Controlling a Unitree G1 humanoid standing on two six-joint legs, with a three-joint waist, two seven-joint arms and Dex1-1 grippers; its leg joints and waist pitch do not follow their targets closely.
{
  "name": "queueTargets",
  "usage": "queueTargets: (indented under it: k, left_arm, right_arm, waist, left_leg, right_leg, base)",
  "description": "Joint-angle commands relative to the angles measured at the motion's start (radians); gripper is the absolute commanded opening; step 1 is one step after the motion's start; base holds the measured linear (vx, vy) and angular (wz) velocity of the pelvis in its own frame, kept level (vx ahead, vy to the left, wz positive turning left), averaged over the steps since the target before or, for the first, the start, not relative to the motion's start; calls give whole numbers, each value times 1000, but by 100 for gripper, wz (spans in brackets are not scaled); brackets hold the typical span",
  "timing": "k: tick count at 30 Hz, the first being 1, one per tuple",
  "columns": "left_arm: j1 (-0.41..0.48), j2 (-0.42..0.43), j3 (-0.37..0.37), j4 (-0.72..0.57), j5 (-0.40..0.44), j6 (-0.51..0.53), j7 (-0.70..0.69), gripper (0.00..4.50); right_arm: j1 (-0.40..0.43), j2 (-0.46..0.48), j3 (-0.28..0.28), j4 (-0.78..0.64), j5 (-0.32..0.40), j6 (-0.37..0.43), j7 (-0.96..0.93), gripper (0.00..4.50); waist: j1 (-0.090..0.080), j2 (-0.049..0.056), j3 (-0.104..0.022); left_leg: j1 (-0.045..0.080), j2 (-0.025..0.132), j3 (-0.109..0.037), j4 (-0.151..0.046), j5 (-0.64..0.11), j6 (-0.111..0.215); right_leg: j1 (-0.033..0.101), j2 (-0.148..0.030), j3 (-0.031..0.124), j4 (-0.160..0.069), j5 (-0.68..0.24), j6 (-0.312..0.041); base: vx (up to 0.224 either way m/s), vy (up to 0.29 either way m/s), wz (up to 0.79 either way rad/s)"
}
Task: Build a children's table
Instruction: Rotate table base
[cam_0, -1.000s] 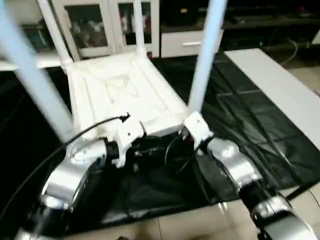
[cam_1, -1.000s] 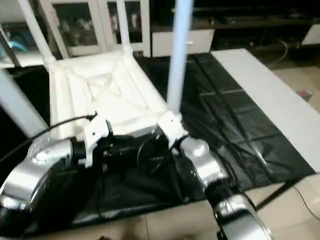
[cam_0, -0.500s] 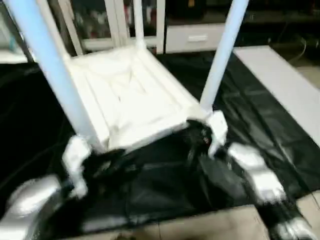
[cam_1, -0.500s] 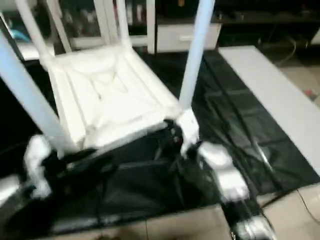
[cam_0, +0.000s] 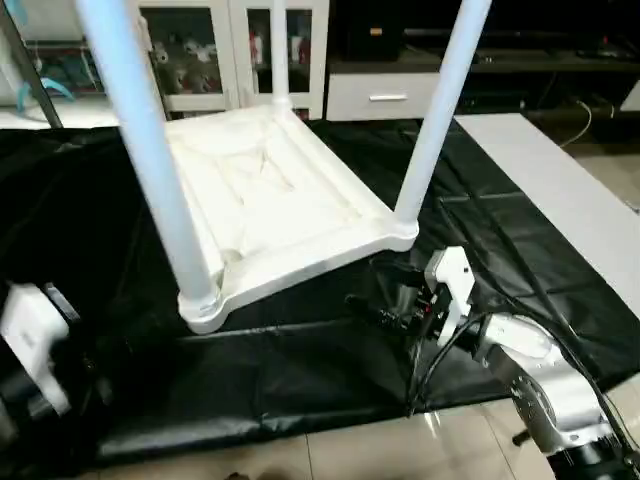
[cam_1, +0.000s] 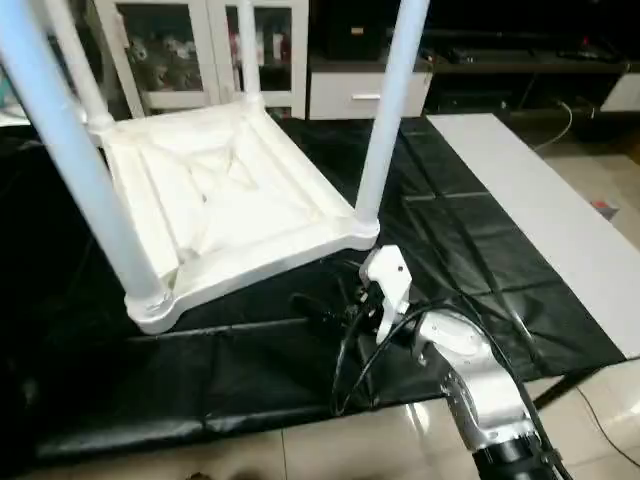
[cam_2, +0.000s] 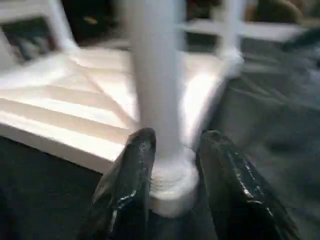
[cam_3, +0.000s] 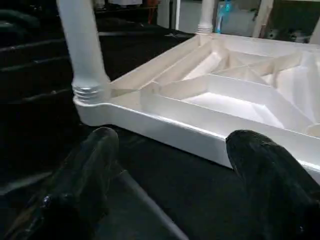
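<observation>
A: Right gripper is spread wide and holds nothing. It sits low over the black cloth, just off the near edge of the top. I see 1 leg seated in the corner socket ahead of it.

B: Left?

A: Left gripper has its fingers apart, pointing at the base of a leg just ahead of them. They don't touch it yet. From the head camera the left arm is at the frame edge, fingers not visible.

B: Where's the table?

A: Upside down on the cloth, ribs up. I count 4 legs standing in the head view, 1 at each corner.

B: Step?

A: My read: seating check on the near legs. I'd close left slowly on the leg just above the collar, press straight down along its axis, no side load. The top isn't held down, so it could slide or tip.

B: Right arm's job?

A: Brace the top's near rim, keep clear of the leg.
</observation>
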Motion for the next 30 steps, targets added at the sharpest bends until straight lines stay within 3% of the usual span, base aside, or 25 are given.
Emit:
queueTargets:
  k: [1, 4, 6, 7, 9, 10, 13, 15, 18, 19, 20, 22, 23, 24, 25, 26, 28, 29, 30]
  left_arm:
    - [-52, -16, -35, 39, 25, -45, 26, 202]
    - [-104, -24, -68, 88, 59, -69, 39, 229]
    - [-133, -28, -79, 122, 72, -81, 48, 242]
    - [-146, -28, -85, 140, 82, -90, 53, 250]
    - [-185, -32, -103, 185, 89, -100, 57, 261]
    - [-217, -37, -124, 214, 81, -100, 51, 278]
    - [-275, -53, -158, 246, 79, -103, 46, 293]
    - [-313, -67, -185, 271, 71, -102, 32, 300]
    - [-340, -78, -208, 290, 78, -108, 28, 300]
    - [-379, -101, -250, 307, 85, -105, 16, 300]
    - [-411, -121, -286, 321, 91, -101, 5, 300]
    - [-472, -162, -368, 357, 114, -98, -21, 300]
    - [-484, -172, -385, 367, 121, -97, -25, 300]
    - [-505, -190, -411, 384, 129, -92, -31, 300]
    - [-529, -211, -440, 407, 142, -89, -36, 300]
    - [-553, -230, -472, 436, 161, -102, -47, 300]
    - [-583, -253, -503, 473, 181, -119, -53, 300]
    - [-637, -300, -555, 544, 224, -153, -56, 300]
    - [-652, -312, -563, 565, 236, -163, -49, 300]
  right_arm:
    - [6, -10, -19, -20, -3, 14, 7, 380]
    - [9, -16, -24, -28, 0, 20, 10, 380]
    - [12, -22, -25, -38, 6, 25, 10, 380]
    - [14, -24, -26, -42, 9, 28, 10, 380]
    - [22, -31, -29, -57, 12, 36, 12, 380]
    - [29, -34, -32, -67, 13, 42, 13, 380]
    - [40, -38, -34, -77, 15, 46, 15, 380]
    - [46, -39, -32, -82, 17, 52, 19, 380]
    - [48, -41, -29, -82, 9, 50, 18, 380]
    - [50, -41, -29, -85, 4, 50, 12, 380]
    - [51, -41, -29, -86, 0, 50, 8, 380]
    - [55, -46, -27, -95, -3, 56, 6, 380]
    - [56, -48, -26, -96, -5, 56, 7, 380]
    - [58, -53, -25, -100, -8, 58, 9, 380]
    - [60, -58, -24, -102, -11, 59, 11, 380]
    - [63, -64, -24, -106, -14, 61, 13, 380]
    - [65, -69, -26, -111, -16, 63, 14, 380]
    - [70, -77, -33, -121, -17, 66, 11, 380]
    - [71, -78, -35, -123, -17, 66, 9, 380]
  waist:
    - [-6, 18, -34]
    - [-9, 21, -37]
    - [-8, 19, -39]
    - [-8, 26, -40]
    - [-8, 21, -43]
    - [-5, 21, -46]
    - [1, 22, -45]
    - [0, 22, -46]
    - [-5, 21, -53]
    - [-3, 20, -53]
    - [-1, 30, -56]
    - [2, 22, -59]
    - [6, 37, -60]
    - [7, 37, -59]
    - [11, 33, -65]
    - [12, 36, -66]
    - [9, 38, -67]
    - [6, 34, -67]
    - [5, 34, -66]
  left_leg:
    - [30, 60, -55, -110, -591, -90]
    - [24, 60, -55, -113, -574, -90]
    - [30, 59, -50, -111, -566, -88]
    - [30, 59, -51, -110, -560, -89]
    - [24, 59, -49, -110, -523, -80]
    - [28, 59, -43, -108, -497, -74]
    - [36, 59, -38, -102, -496, -69]
    - [32, 60, -40, -103, -492, -72]
    - [14, 60, -41, -103, -408, -55]
    - [22, 59, -36, -100, -408, -47]
    - [27, 59, -35, -96, -409, -51]
    - [24, 59, -31, -93, -361, -38]
    - [27, 60, -31, -92, -348, -37]
    - [29, 60, -29, -91, -342, -35]
    - [19, 60, -30, -88, -285, -23]
    - [13, 58, -29, -85, -247, -8]
    - [15, 56, -26, -82, -237, 0]
    - [9, 55, -27, -81, -233, 13]
    - [10, 54, -26, -80, -240, 18]
  right_leg:
    - [-7, -52, 47, -106, -490, -85]
    - [1, -51, 46, -99, -434, -100]
    - [-3, -51, 48, -101, -412, -105]
    - [-2, -52, 49, -99, -400, -111]
    - [6, -52, 49, -94, -349, -124]
    - [2, -50, 51, -91, -308, -142]
    - [-3, -54, 54, -96, -324, -157]
    - [2, -54, 52, -94, -325, -158]
    - [18, -53, 50, -81, -233, -170]
    - [11, -53, 51, -86, -248, -173]
    - [8, -55, 53, -85, -246, -180]
    - [13, -54, 53, -83, -197, -198]
    - [11, -55, 54, -81, -181, -201]
    - [9, -52, 54, -83, -168, -203]
    - [23, -54, 53, -71, -102, -215]
    - [26, -54, 53, -68, -69, -220]
    - [26, -51, 52, -71, -56, -224]
    - [34, -55, 51, -72, -65, -230]
    - [32, -54, 52, -76, -81, -228]
  base:
    - [0, 0, 0]
    - [0, 0, 0]
    - [0, 0, 0]
    - [0, 0, 0]
    - [0, 0, 0]
    - [0, 0, 0]
    - [0, 0, 0]
    - [0, 0, 0]
    - [0, 0, 0]
    - [0, 0, 0]
    - [0, 0, 0]
    - [0, 0, 0]
    - [0, 0, 0]
    - [0, 0, 0]
    - [0, 0, 0]
    - [0, 0, 0]
    - [0, 0, 0]
    - [0, 0, 0]
    - [0, 0, 0]
